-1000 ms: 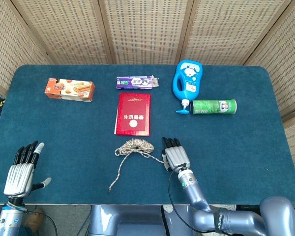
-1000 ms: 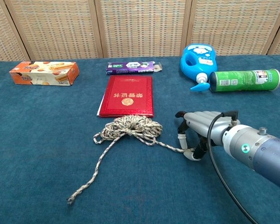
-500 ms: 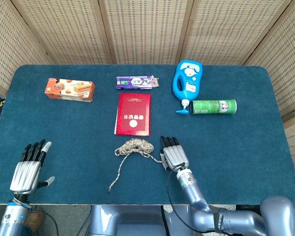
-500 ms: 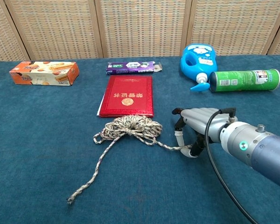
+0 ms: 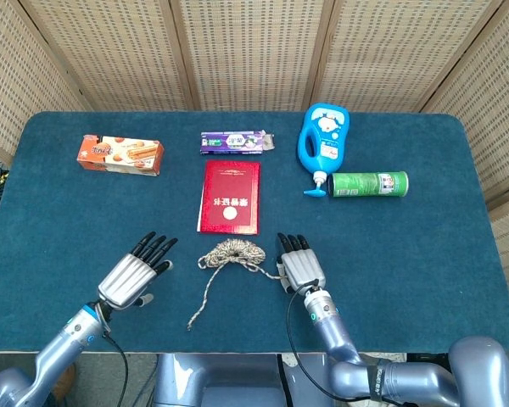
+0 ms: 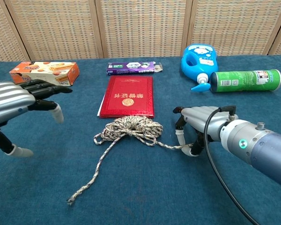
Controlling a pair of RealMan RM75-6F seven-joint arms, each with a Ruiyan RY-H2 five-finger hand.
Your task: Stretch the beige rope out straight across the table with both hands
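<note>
The beige rope [image 5: 232, 252] lies in a loose coil in front of the red booklet, and its long tail runs down-left to a free end [image 6: 70, 201]. Its other end [image 6: 180, 148] reaches right, under my right hand [image 6: 199, 127]. That hand arches over it with curled fingers [image 6: 179, 137], and the rope end lies between thumb and fingertip, pinched. My left hand [image 5: 136, 273] hovers left of the coil, fingers spread, holding nothing. In the chest view the left hand [image 6: 14, 101] is at the far left.
Behind the coil lies a red booklet [image 5: 230, 197]. Along the back are a biscuit box [image 5: 120, 154], a purple packet [image 5: 236, 142], a blue bottle [image 5: 324, 140] and a green can [image 5: 369, 184] on its side. The table's front edge [image 5: 237, 349] is near the rope tail.
My left hand has swung in from the table's near-left corner toward the rope. The right hand has edged slightly left over the rope end. The rope has not moved.
</note>
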